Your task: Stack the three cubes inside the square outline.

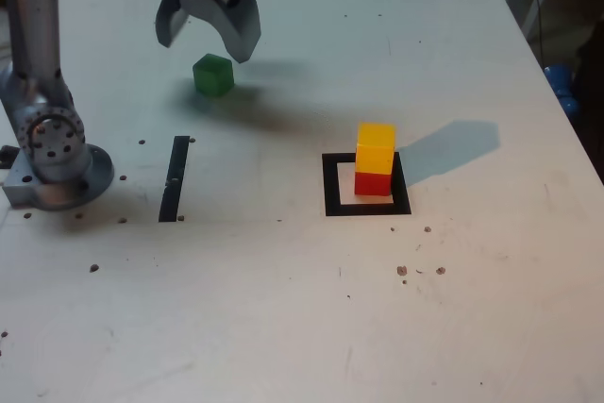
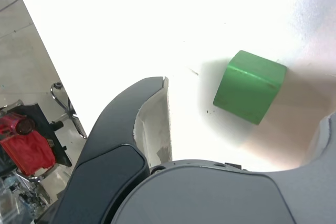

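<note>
The white table (image 1: 283,309) is carrying a yellow cube (image 1: 376,146) sitting on a red cube (image 1: 373,182) inside the square outline (image 1: 329,186); the gripper (image 1: 209,33), jaws spread wide and empty, is hovering over the green cube (image 1: 213,75) near the far edge, probably lining up to grasp it

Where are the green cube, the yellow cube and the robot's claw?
green cube (image 1: 213,75), exterior view, on its front face.
yellow cube (image 1: 376,146), exterior view, on its front face, atop the red cube (image 1: 373,183).
gripper (image 1: 209,40), exterior view, in the gap between its open fingertips.
</note>
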{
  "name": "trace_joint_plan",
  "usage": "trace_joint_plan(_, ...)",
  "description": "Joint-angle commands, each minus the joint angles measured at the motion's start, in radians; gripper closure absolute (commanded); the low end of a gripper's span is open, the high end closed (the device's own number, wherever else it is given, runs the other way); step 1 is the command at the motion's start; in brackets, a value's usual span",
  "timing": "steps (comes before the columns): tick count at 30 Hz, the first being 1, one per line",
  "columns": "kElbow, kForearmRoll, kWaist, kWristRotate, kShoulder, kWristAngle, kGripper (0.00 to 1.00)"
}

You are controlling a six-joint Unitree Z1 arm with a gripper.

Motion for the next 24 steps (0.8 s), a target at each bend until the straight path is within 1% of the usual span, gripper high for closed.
trace_joint_plan(1, 0.003, -0.011, 0.011, 0.005, 0.015, -0.001, 0.02)
trace_joint_plan(8, 0.016, -0.062, 0.043, 0.027, 0.059, -0.009, 0.03)
trace_joint_plan(17, 0.032, -0.098, 0.055, 0.046, 0.089, -0.021, 0.06)
trace_joint_plan(24, 0.041, -0.103, 0.055, 0.054, 0.096, -0.037, 0.13)
